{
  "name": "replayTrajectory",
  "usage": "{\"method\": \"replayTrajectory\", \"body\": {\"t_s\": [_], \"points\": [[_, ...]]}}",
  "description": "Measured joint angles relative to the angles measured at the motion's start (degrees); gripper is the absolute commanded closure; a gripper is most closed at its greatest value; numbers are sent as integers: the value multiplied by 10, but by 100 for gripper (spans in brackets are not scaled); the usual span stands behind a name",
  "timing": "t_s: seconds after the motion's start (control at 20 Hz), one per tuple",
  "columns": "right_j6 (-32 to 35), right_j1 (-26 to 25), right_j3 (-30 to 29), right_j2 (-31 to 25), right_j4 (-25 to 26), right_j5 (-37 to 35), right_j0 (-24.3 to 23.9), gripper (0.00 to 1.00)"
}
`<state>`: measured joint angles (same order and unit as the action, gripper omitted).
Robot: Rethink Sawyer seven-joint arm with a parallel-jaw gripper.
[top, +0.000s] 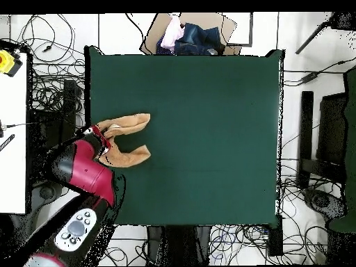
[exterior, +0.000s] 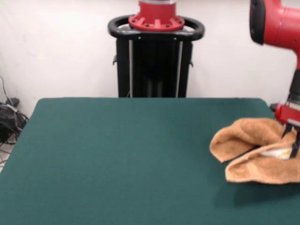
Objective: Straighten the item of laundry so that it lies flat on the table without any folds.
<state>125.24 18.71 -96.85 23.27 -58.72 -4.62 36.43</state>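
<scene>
Your dark green felt counter [exterior: 117, 159] carries the orange-tan terry cloth towel [exterior: 255, 150] at its edge, doubled into two lobes, partly raised. The red and black gripper [exterior: 290, 140] appears clenched on its middle. You're mid-lift, I judge; next, drag it inward and spread it.

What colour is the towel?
Orange-tan towel, plain terry; clearest in the front view.

Bare table [exterior: 122, 159] nearly throughout, only the bunched towel [exterior: 253, 150] at one edge
</scene>
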Motion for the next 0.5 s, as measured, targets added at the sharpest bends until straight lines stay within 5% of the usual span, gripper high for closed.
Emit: {"method": "replayTrajectory", "body": {"t_s": [0.15, 0.5], "points": [[0, 21, -12, 33, 22, -63, 12, 100], [0, 72, -51, 56, 107, -50, -5, 100]]}}
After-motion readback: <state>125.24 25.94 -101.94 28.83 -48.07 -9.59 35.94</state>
